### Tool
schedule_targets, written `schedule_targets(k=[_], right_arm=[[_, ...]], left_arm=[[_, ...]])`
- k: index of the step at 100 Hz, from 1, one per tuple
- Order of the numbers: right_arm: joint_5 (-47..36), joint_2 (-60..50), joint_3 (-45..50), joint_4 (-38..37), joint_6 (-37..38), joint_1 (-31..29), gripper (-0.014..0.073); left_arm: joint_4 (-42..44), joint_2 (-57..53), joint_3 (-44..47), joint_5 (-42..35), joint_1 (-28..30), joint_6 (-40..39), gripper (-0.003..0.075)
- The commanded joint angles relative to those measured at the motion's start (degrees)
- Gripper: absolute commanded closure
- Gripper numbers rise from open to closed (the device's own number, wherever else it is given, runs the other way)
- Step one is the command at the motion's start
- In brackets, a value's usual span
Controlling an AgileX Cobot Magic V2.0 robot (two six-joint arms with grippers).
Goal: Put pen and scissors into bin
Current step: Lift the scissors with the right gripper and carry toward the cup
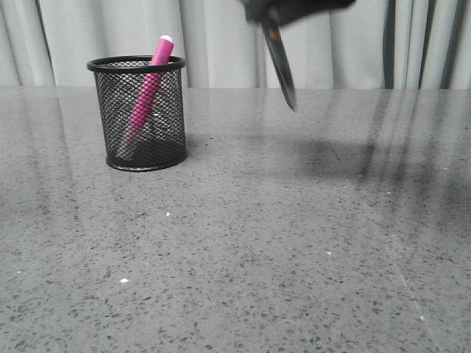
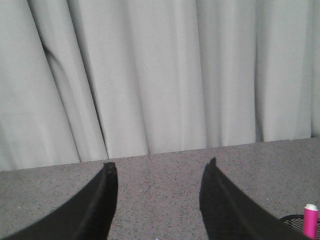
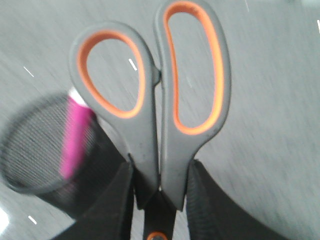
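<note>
Pale grey pleated curtains [image 1: 110, 37] hang behind a grey speckled stone-look tabletop [image 1: 257, 243]. Item one: small black wire-mesh cylindrical bin [image 1: 140, 118], upright near the far-left part of the tabletop, solid rim and base. Item two: thick magenta-pink pen [image 1: 151, 92] with a pale whitish end, standing inside the bin, leaning, its pale end and some of the pink body sticking out above the rim. Item three: scissors [image 3: 155, 100] with dark grey handles and orange-lined finger loops, blades together, held in the air above the far-centre of the tabletop, well to the right of the bin; the dark blades point down in the front view, clear of the surface. Right gripper [image 3: 159, 200]: black fingers [image 3: 210, 200] pinching the scissors at the neck just below the loops, beside the orange pivot dot. Left gripper [image 2: 157, 200]: black fingers [image 2: 95, 210] spread apart, holding nothing, raised above the tabletop near the bin.
</note>
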Motion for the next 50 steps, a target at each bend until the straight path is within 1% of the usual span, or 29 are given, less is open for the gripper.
schedule_targets(k=[1, 26, 38, 45, 50], right_arm=[[-15.1, -3.1, -0.4, -1.2, 0.0, 0.0, 0.0668], [-35.4, 1.4, -0.5, -1.4, 0.0, 0.0, 0.0668], [-49.0, 5.5, -0.5, -3.7, 0.0, 0.0, 0.0668], [-55.4, 8.1, -0.6, -4.6, 0.0, 0.0, 0.0668], [-58.3, 9.7, -0.9, -4.7, -0.2, 0.0, 0.0668]], left_arm=[[-1.4, -0.2, -1.6, -4.2, 0.2, -0.7, 0.0376], [-1.4, -0.2, -1.6, -4.2, 0.2, -0.7, 0.0376], [-1.4, -0.2, -1.6, -4.2, 0.2, -0.7, 0.0376], [-1.4, -0.2, -1.6, -4.2, 0.2, -0.7, 0.0376], [-1.4, -0.2, -1.6, -4.2, 0.2, -0.7, 0.0376]])
